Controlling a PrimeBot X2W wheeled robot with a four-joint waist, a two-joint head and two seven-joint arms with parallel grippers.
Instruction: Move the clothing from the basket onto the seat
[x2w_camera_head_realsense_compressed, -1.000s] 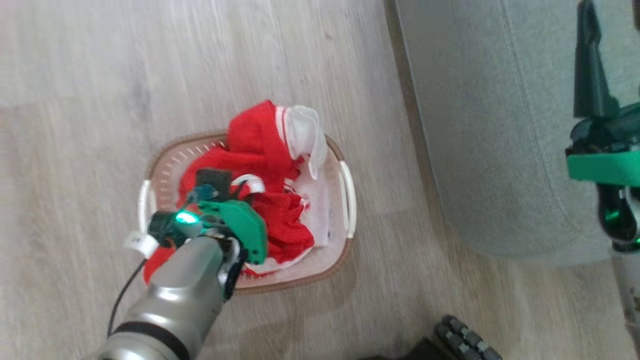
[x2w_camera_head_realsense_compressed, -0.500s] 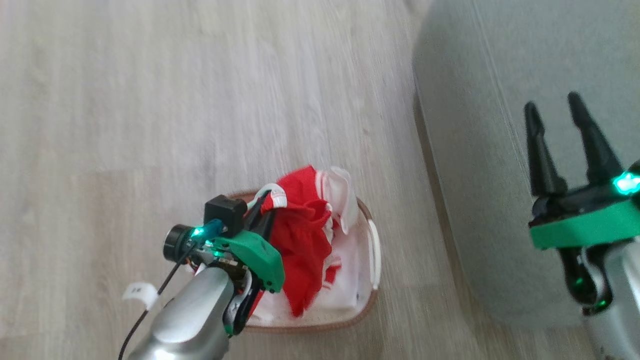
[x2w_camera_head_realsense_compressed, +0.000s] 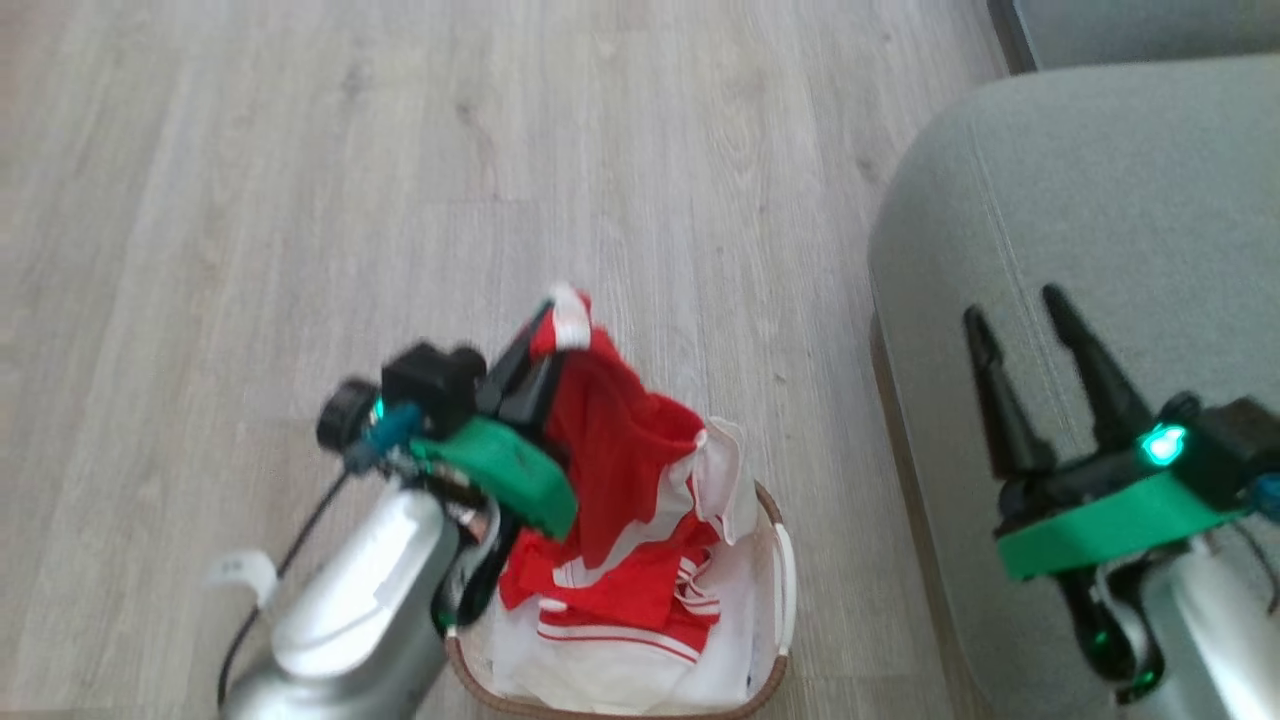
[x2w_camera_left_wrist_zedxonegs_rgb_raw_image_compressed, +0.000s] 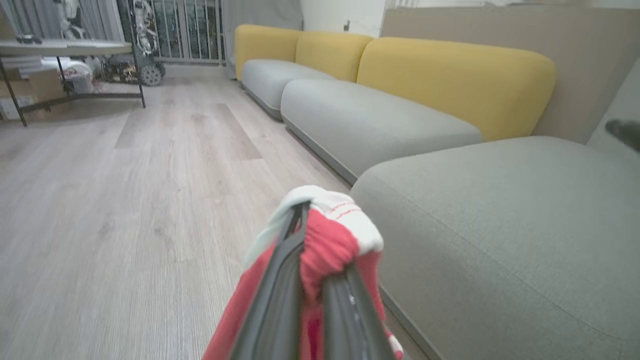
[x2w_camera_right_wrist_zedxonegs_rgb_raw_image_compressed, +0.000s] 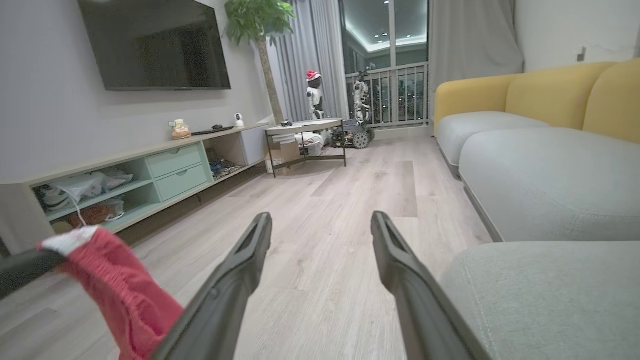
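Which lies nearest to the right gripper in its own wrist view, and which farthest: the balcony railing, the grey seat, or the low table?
1. The grey seat, just beside the right gripper, lower right.
2. The low table, mid-room, left of centre.
3. The balcony railing, at the room's far end, upper centre.

Right gripper (x2w_camera_right_wrist_zedxonegs_rgb_raw_image_compressed: 320, 216), jaws apart, between red clothing (x2w_camera_right_wrist_zedxonegs_rgb_raw_image_compressed: 125, 292) and grey seat (x2w_camera_right_wrist_zedxonegs_rgb_raw_image_compressed: 550, 295), above floor (x2w_camera_right_wrist_zedxonegs_rgb_raw_image_compressed: 350, 175)

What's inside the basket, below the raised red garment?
Red-and-white striped clothing heaped in the basket, white fabric beneath it; one red piece hangs from the shut left pincer. The basket's bottom is covered by the heap.
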